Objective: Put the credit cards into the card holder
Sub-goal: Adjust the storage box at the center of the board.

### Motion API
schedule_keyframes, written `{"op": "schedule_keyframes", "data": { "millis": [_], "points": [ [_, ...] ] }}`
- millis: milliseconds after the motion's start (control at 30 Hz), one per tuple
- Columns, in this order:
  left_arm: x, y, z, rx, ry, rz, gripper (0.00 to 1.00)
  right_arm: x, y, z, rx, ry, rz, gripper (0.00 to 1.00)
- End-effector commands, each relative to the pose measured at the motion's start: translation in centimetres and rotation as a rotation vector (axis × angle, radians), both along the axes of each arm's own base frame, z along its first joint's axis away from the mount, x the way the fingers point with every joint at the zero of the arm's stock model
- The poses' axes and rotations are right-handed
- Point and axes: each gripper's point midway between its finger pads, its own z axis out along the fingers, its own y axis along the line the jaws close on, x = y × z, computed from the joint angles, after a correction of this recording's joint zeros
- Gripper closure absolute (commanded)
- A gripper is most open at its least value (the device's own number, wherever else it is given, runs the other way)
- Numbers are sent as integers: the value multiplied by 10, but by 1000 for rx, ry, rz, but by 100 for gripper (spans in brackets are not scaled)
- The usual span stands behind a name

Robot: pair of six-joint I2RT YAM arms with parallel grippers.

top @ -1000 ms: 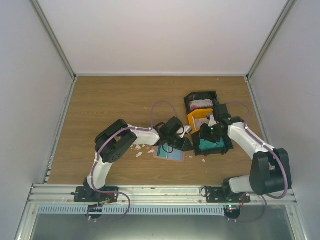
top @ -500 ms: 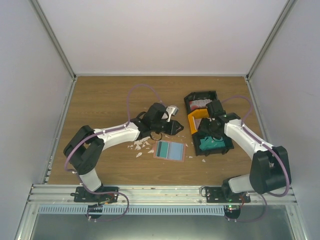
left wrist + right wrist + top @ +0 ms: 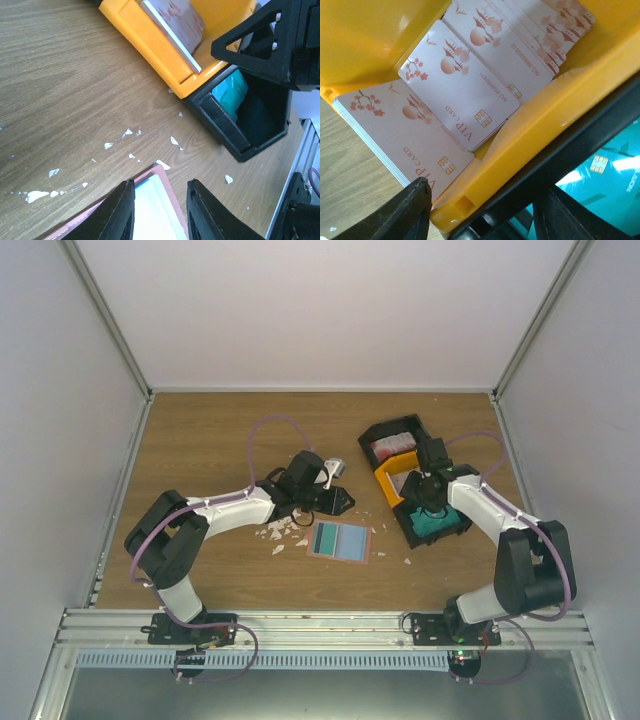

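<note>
One card holder lies open on the table, its pale blue inside up. The credit cards sit in three bins to its right: whitish-pink stacks in the orange bin, teal ones in the near black bin and red-and-white ones in the far black bin. The left gripper hangs over the holder's edge, fingers apart and empty. The right gripper straddles the joined walls of the orange and near black bins, a finger on either side. One second ago the left gripper covered part of the holder; now it is just beyond it.

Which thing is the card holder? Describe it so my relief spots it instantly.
On the wooden table, look left of the row of bins, beside the white scraps. The card holder lies flat and open: a pale blue rectangle with a salmon border, not a walled box.
</note>
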Motion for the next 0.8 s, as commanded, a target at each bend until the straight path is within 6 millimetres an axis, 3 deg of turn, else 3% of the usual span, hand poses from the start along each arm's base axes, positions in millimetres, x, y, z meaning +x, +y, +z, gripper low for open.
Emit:
{"op": "schedule_keyframes", "data": {
  "millis": [0,333,433,500,600,767],
  "points": [
    [1,-4,8,-44,-33,-28,67,-1,-5,-3,-64,3,103,48],
    [-6,-18,4,-107,20,-61,67,-6,32,4,54,1,202,55],
    [-8,-28,3,-127,38,-66,67,-3,43,12,81,-14,225,51],
    [-11,-37,2,-138,45,-73,66,1,32,25,18,-32,200,41],
    [-18,-51,-4,-142,68,-87,65,0,0,44,-101,-47,131,37],
    [-29,-73,-15,-140,92,-99,65,-18,-48,46,-201,4,35,45]
  ]
}}
